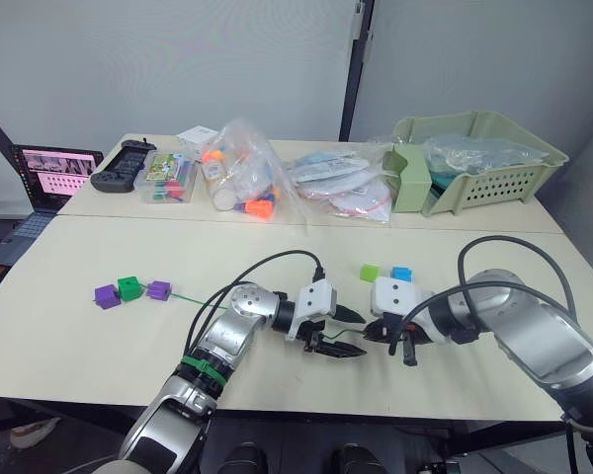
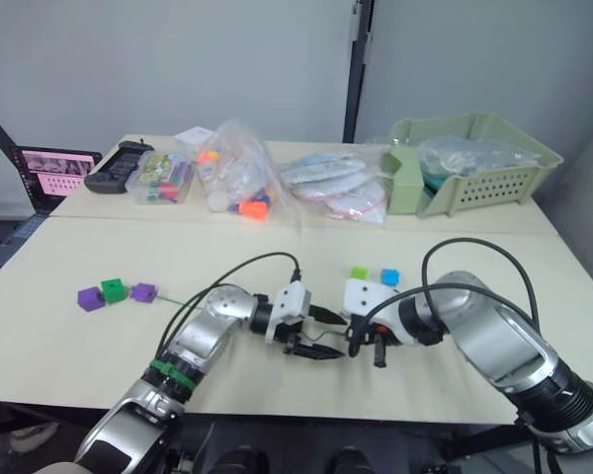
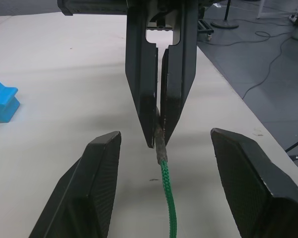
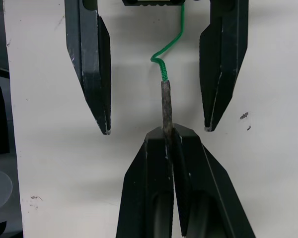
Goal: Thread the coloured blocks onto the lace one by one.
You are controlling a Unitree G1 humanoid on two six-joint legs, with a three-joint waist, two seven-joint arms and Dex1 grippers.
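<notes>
I see right gripper (image 4: 170,136) clenched on lace (image 4: 166,106) at its stiff grey tip; braided green cord curls away from there. Left gripper (image 3: 161,148) released, matte black fingers (image 3: 87,188) spread either side of tip. Three cubes (image 1: 130,289) sit on cord far left, apparently threaded: purple, dark green, purple. Light green block (image 1: 371,272) and blue block (image 1: 402,274) loose on pale table (image 1: 99,346) just behind right gripper.

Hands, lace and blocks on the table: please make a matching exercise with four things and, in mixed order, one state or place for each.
1. left hand
2. right hand
3. lace tip
4. dark green block

a. between two purple blocks
b. open
c. shut
d. pinched between black fingers

Pairs: 1-b, 2-c, 3-d, 4-a
</notes>
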